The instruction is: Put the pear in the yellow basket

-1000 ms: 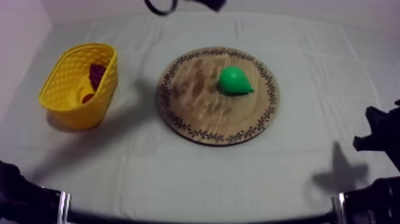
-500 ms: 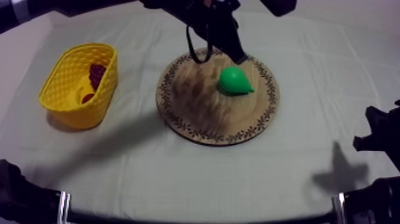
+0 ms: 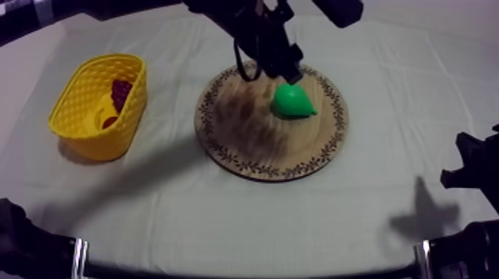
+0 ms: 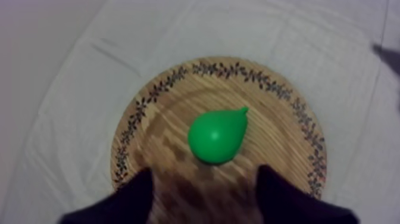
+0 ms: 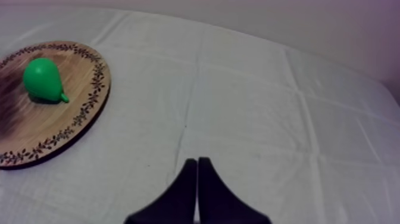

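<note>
The board (image 3: 252, 145) sits centrally, the basket (image 3: 95, 141) well apart at its 9 o'clock. The pear (image 3: 293, 100) lies toward the board's 2 o'clock. My left gripper (image 4: 203, 179) hangs over it, spread wide and empty; my right gripper (image 5: 197, 173) rests pressed together on nothing. Closing off-centre or on the tapered end, I judge, could squirt the pear away.

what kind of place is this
Likely a robot lab bench: a cloth-covered table, a toy pear on a board, and the left gripper open by it.
</note>
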Motion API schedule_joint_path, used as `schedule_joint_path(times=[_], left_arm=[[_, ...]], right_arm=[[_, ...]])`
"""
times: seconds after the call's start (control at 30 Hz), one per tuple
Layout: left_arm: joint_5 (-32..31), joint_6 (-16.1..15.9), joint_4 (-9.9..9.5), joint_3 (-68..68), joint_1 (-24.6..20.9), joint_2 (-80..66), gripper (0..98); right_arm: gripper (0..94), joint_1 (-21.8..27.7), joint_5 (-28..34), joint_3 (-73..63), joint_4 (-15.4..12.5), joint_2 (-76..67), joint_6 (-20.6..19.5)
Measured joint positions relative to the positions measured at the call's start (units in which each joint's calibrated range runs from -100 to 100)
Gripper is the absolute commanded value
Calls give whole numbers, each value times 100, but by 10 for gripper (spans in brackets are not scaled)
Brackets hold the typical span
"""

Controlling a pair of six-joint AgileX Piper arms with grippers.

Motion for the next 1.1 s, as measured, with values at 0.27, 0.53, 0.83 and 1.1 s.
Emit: schedule_joint_path(times=[0.27,0.53,0.83,1.1], left_arm=[[216,-180,18,-63,-7,89,960],[-57,-276,25,-92,0,420,961],[-343,-443,20,-326,-57,1184,943],[-540,-593,3,-797,-94,1953,933]], right_arm=[[5,0,0,0,0,0,0],[5,0,7,0,0,0,0],[5,0,7,0,0,0,0],[5,0,7,0,0,0,0]])
